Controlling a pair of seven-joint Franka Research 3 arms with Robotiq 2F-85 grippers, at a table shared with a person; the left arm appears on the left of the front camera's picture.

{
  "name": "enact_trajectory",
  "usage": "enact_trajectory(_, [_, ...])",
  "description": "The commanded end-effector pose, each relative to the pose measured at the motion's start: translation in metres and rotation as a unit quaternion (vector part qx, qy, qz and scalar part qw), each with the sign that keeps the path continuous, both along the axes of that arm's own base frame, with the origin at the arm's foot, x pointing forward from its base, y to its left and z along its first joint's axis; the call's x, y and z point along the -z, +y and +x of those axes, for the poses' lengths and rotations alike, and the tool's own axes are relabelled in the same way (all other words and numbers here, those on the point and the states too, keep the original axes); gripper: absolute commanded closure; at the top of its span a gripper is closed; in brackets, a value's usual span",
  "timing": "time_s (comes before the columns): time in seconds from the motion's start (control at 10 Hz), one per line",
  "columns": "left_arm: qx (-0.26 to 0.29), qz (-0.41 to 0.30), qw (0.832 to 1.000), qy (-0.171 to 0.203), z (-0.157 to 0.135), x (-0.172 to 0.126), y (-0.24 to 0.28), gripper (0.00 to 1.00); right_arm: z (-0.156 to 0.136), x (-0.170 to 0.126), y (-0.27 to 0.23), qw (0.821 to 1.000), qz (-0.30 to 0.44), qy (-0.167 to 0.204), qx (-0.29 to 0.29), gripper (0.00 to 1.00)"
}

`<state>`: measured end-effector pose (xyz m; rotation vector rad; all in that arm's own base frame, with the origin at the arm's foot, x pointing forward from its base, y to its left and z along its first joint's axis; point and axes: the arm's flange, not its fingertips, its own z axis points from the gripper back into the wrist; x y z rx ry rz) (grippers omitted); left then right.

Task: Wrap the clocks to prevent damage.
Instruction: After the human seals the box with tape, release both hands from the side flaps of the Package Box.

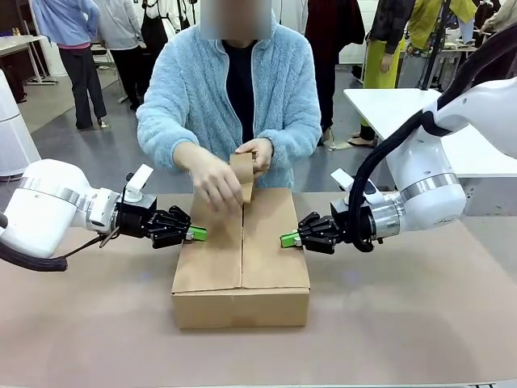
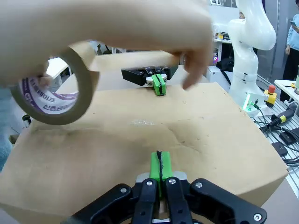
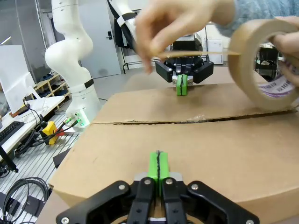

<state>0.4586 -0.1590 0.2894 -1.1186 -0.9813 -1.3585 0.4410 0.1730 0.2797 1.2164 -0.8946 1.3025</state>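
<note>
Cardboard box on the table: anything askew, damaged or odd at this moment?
Nothing stands out. The cardboard box sits square with flaps closed, both shut grippers pressing its flaps from either side while the person's hands pull tape from the tape roll.

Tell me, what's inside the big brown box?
You can't see inside. The cardboard box has both top flaps folded shut, leaving only a thin seam. On top, the person's hands pull brown tape from a tape roll. Whatever is packed inside is covered.

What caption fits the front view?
Two shut pincers press the box flaps while a person pulls tape.
</note>
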Motion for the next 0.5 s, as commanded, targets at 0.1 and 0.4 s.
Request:
enact_trajectory(0.1, [-0.005, 0.006, 1.000, -0.002, 0.0009, 0.0024, -0.0046, 1.00, -0.0011, 0.0030, -0.0006, 1.000, -0.006, 0.001, 0.002, 0.99])
enact_trajectory(0.4, [-0.005, 0.006, 1.000, -0.002, 0.0009, 0.0024, -0.0046, 1.00, -0.0011, 0.0030, -0.0006, 1.000, -0.006, 0.001, 0.002, 0.99])
